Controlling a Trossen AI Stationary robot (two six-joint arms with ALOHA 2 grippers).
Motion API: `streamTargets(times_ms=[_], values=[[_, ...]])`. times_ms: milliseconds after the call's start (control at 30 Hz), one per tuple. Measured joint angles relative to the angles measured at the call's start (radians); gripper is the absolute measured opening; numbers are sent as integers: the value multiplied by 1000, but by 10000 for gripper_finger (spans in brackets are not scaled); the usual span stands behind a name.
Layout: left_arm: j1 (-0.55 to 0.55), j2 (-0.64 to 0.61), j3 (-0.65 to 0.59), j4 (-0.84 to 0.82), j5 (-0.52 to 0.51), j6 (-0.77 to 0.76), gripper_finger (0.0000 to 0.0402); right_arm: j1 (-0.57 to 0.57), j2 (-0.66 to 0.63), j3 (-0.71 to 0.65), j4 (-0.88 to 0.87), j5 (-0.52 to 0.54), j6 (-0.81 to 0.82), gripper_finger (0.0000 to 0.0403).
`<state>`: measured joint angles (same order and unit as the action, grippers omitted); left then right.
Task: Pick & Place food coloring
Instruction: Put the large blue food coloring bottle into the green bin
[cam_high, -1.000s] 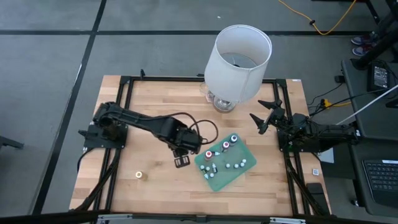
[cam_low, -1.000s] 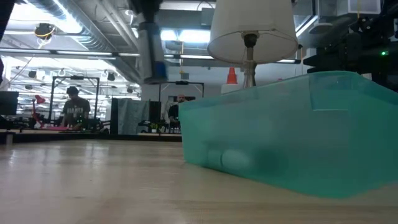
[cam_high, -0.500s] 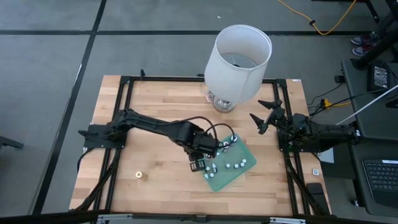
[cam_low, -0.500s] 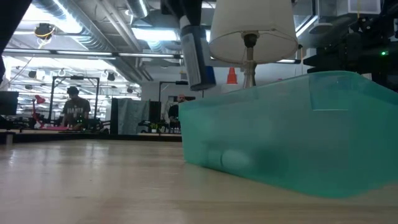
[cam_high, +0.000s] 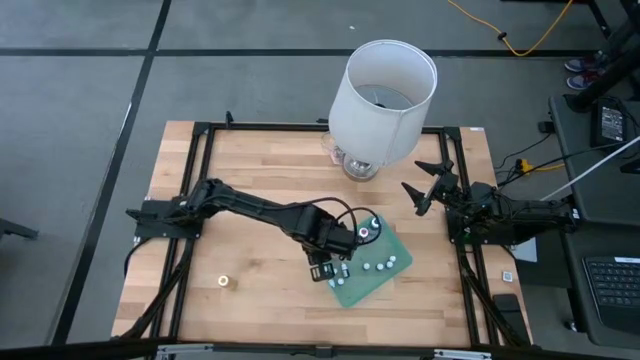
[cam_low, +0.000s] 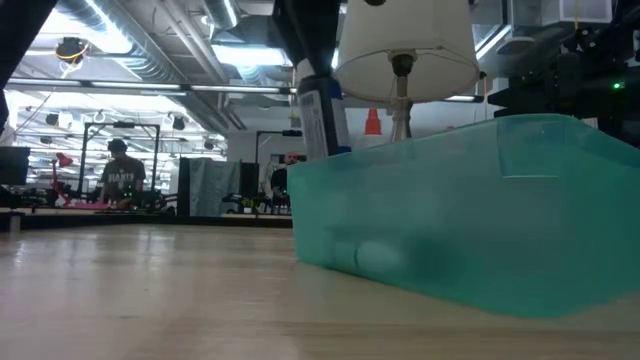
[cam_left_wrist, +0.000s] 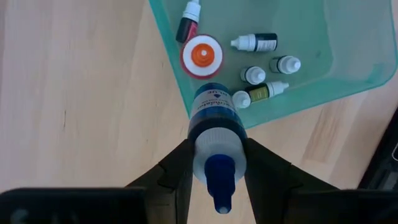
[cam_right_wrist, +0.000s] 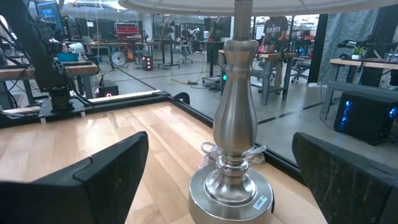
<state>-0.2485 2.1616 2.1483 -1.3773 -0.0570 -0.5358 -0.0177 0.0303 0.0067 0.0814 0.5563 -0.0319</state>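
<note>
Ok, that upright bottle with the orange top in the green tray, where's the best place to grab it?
Take the orange-topped bottle by its round white collar, coming straight down from above. It stands upright close to the wall of the tray, with a red bottle lying right beside it, so a sideways approach looks crowded; the top is the part left free.

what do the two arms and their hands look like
Both arms are dark, nearly black, built of jointed segments. The left arm has a thin black cable looping loosely near its wrist. Its hand has two flat, angular black fingers. The right arm looks the same, and its hand ends in two pointed black fingers.
</note>
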Motion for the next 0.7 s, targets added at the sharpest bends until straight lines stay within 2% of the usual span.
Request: streamTargets(times_ms=[700], values=[[6, 0, -187, 89, -10, 25, 112, 0, 0, 0, 0, 0, 0, 397]])
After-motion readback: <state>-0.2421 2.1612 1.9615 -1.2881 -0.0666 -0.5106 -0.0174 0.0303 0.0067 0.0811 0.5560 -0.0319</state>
